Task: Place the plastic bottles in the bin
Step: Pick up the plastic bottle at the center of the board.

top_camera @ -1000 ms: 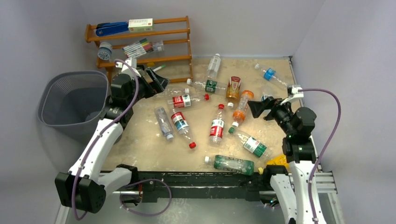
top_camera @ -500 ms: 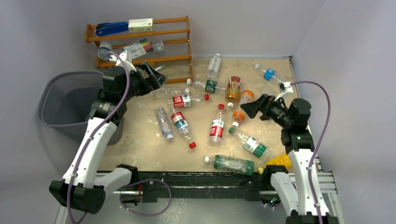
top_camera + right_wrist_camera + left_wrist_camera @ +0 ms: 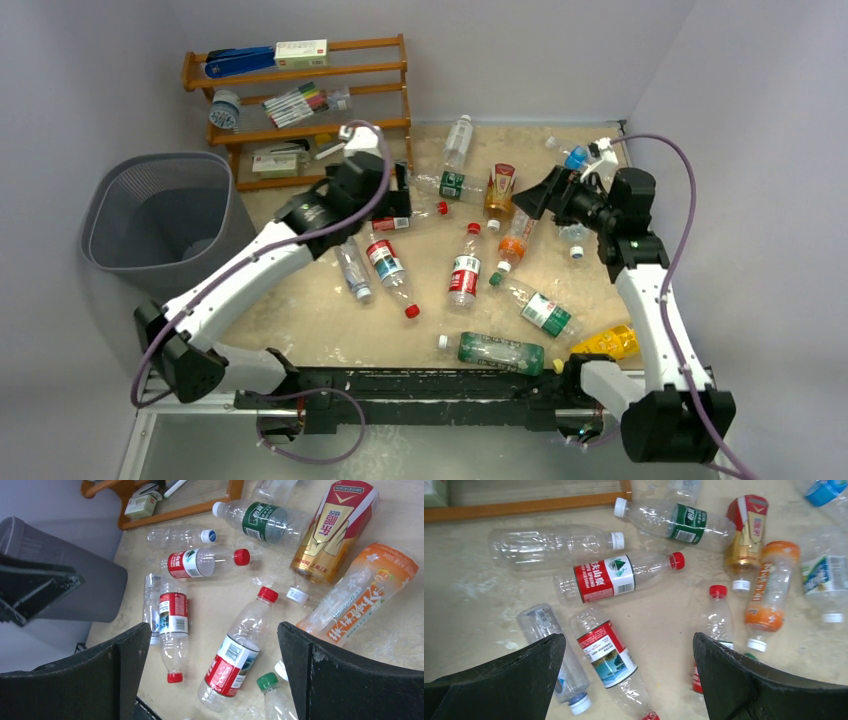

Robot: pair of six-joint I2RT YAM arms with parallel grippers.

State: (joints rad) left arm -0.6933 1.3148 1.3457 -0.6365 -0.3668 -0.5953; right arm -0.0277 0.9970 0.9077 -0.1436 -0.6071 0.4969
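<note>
Grey bin (image 3: 150,215) stands off the left edge of the tabletop (image 3: 300,320), no bottle visible inside it. Every plastic bottle lies on its side to the bin's right.

Closest to the bin, the left claw (image 3: 627,650) hangs with fingers spread wide and nothing between them. It is above a red-labelled bottle (image 3: 606,576) packed close beside a bare clear bottle (image 3: 554,542). Farther right of the bin, the right claw (image 3: 214,630) is equally wide apart and empty. It looks down on a gold-and-red bottle (image 3: 332,527) and an orange bottle (image 3: 360,597).

Both claws face the same middle cluster, so two descents together could end in a clash. The bottles are round and crowded, and a closing finger may roll its target away or shove a neighbour. Thin clear walls could buckle and squirt free.

Far right of the bin, a green bottle (image 3: 497,351) and a yellow bottle (image 3: 607,342) lie near the tabletop's near edge, where one knock might send them off. The right arm also faces the longest carry to the bin, across the left arm's space.
</note>
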